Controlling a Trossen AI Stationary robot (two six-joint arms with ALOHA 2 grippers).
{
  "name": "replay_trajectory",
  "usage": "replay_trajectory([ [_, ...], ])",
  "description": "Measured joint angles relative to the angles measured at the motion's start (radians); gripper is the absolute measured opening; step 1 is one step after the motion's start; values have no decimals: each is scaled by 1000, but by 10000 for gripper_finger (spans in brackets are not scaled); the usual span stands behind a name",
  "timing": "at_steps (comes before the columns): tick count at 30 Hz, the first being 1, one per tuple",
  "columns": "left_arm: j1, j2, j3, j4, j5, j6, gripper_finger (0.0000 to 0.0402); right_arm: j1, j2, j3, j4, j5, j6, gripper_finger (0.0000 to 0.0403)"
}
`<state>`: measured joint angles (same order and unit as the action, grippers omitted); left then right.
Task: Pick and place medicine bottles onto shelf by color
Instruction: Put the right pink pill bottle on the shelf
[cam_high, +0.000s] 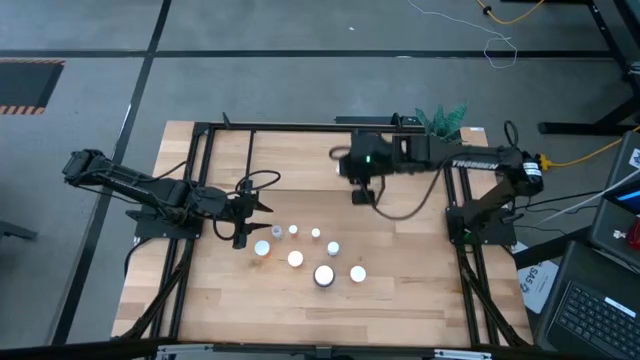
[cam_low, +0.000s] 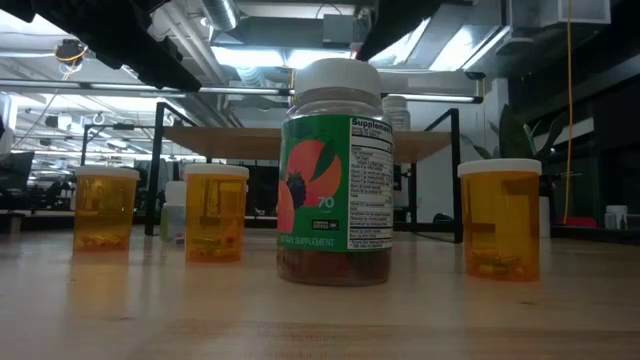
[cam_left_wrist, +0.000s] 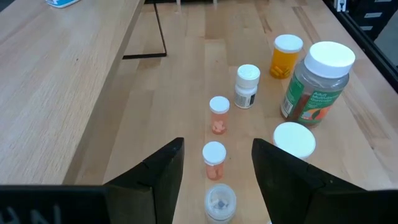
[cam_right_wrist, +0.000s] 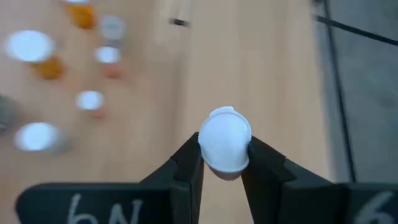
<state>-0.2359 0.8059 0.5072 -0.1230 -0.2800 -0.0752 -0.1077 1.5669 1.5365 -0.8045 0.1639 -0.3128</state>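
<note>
Several white-capped medicine bottles (cam_high: 310, 252) stand upright in a cluster at the table's middle. In the low view a big green-labelled bottle (cam_low: 335, 170) stands between amber ones (cam_low: 215, 212) (cam_low: 500, 218). My left gripper (cam_left_wrist: 214, 174) is open above the cluster's left end, with a small orange bottle (cam_left_wrist: 214, 158) and a clear-topped one (cam_left_wrist: 219, 202) showing between its fingers. My right gripper (cam_right_wrist: 225, 155) is shut on a small white-capped bottle (cam_right_wrist: 225, 140), right of and beyond the cluster (cam_high: 360, 195). The light-wood shelf (cam_left_wrist: 56, 68) runs along the table's far side. My right gripper pinches the small bottle at its white cap (cam_right_wrist: 225, 134), one finger (cam_right_wrist: 189, 165) on each side. The fingers come from above, pointing down. The bottle sits upright in the hold, cap up, and seems clear of the wood below it; its body is mostly hidden under the cap.
A black metal frame (cam_high: 200, 160) surrounds the table. A green plant (cam_high: 445, 118) stands at the far right corner. A cable (cam_high: 400, 205) hangs in a loop from the right arm. Bare wood lies near the table's front edge (cam_high: 300, 320).
</note>
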Motion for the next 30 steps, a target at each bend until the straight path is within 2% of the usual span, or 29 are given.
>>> replay_trajectory([
  [3, 0, 0, 0, 0, 0, 0, 185, -85, 0, 1, 7, -21, -34, 89],
  [7, 0, 0, 0, 0, 0, 0, 185, -188, 6, 1, 32, -132, -31, 89],
  [12, 0, 0, 0, 0, 0, 7, 185, -256, 42, -1, 44, -212, -28, 89],
  [20, 0, 0, 0, 1, 0, 7, 185, -268, 139, -1, 61, -246, -51, 89],
  [30, 0, 0, 0, 0, 0, 8, 185, -268, 146, -1, 63, -245, -62, 94],
])
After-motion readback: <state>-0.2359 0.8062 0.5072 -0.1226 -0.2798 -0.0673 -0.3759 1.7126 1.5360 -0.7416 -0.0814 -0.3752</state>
